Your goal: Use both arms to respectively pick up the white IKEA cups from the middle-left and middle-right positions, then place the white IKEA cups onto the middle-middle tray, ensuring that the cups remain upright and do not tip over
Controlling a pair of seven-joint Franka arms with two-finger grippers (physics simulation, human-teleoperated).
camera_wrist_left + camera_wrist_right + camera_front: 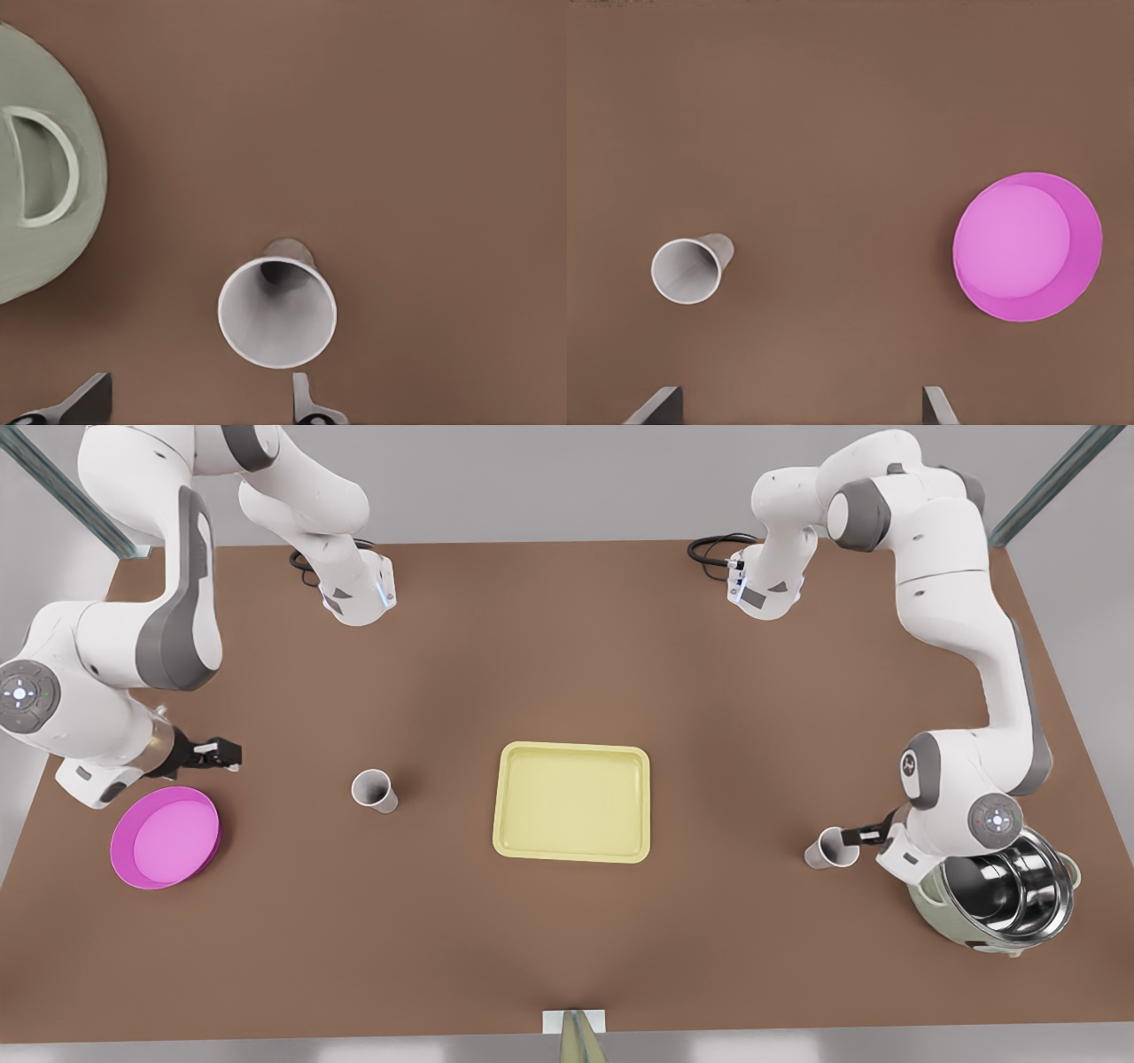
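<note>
Clearly the left gripper (855,837) is nearer its cup (830,848), fingers wide just beside it; the right gripper (226,755), also wide, stands well apart from the other cup (374,789).

We see two white jointed arms (966,602) with grey joint covers, round button panels at the wrists, black cables at the bases, and small black pincers (217,755).

You see the steel pot (1005,899) partly hidden under an arm at lower right; its green side (35,221) runs off the left wrist view's edge.
</note>
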